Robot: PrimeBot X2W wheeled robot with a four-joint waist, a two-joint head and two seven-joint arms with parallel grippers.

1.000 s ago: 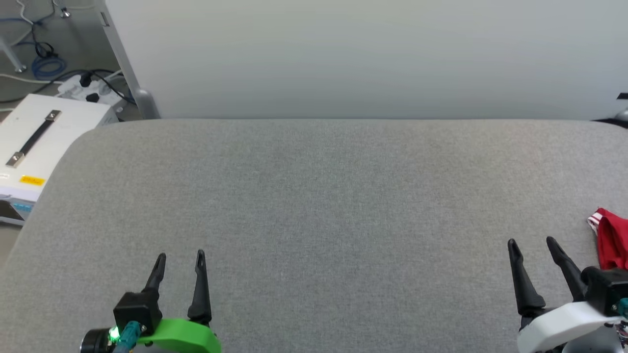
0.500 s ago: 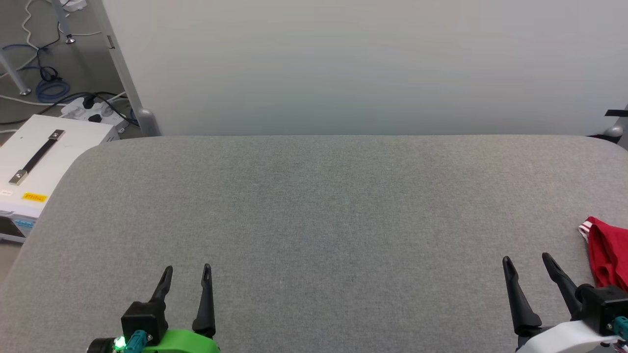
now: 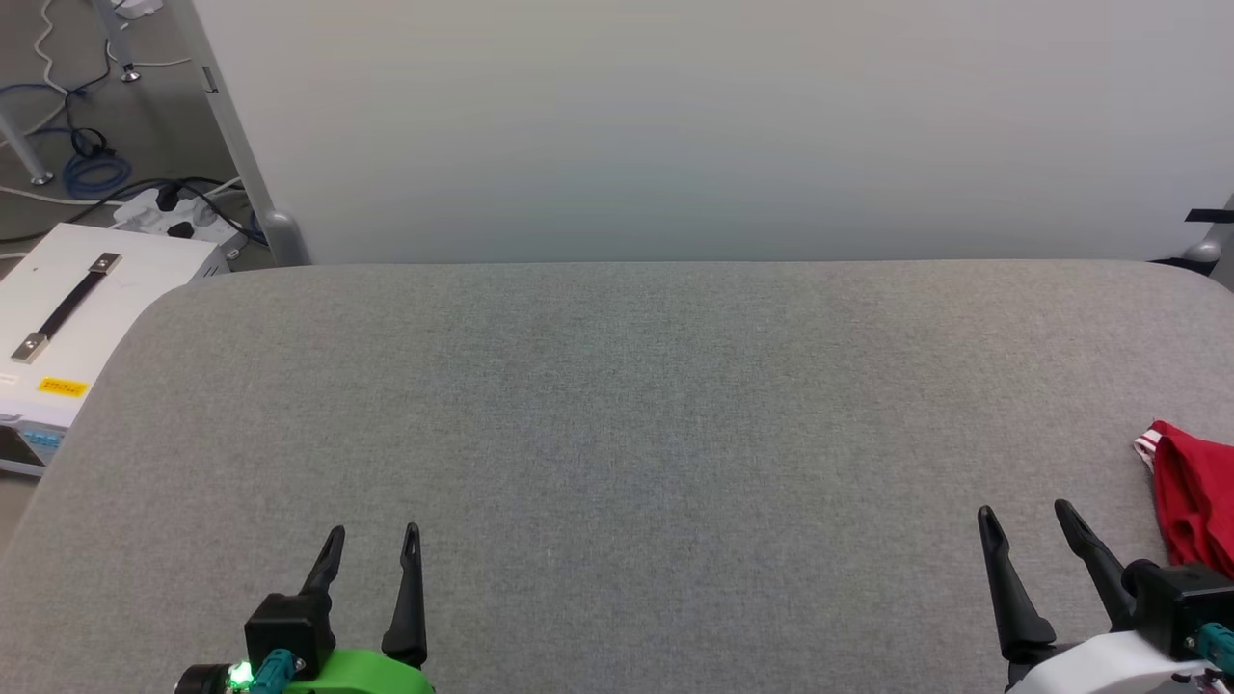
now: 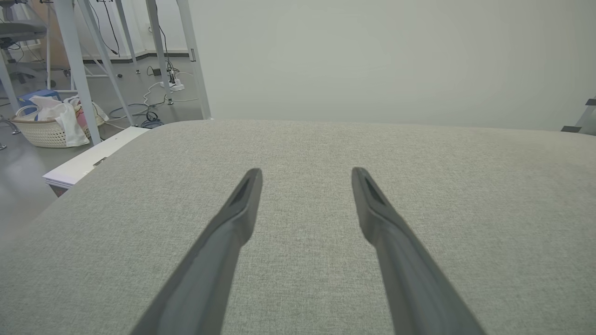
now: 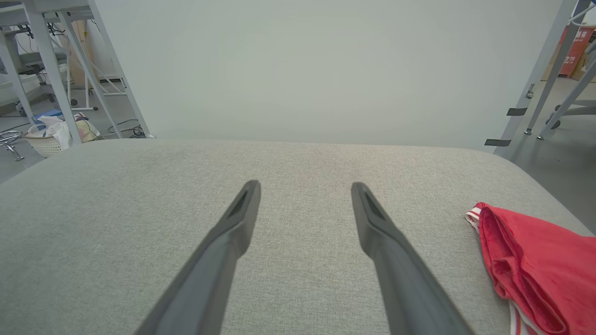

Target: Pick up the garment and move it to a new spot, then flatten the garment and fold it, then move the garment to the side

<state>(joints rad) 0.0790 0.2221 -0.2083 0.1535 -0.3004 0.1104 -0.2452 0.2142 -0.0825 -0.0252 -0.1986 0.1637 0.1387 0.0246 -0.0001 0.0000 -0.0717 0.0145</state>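
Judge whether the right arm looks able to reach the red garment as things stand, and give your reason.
Probably yes. The right gripper, open and empty, sits just beside the garment, which lies near the right edge of the table, with nothing between them.

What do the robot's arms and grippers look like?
Both have two long tapered black fingers, a black block and a teal plug. The left gripper has a green wrist shell with a lit green lamp; the right gripper, a white one.
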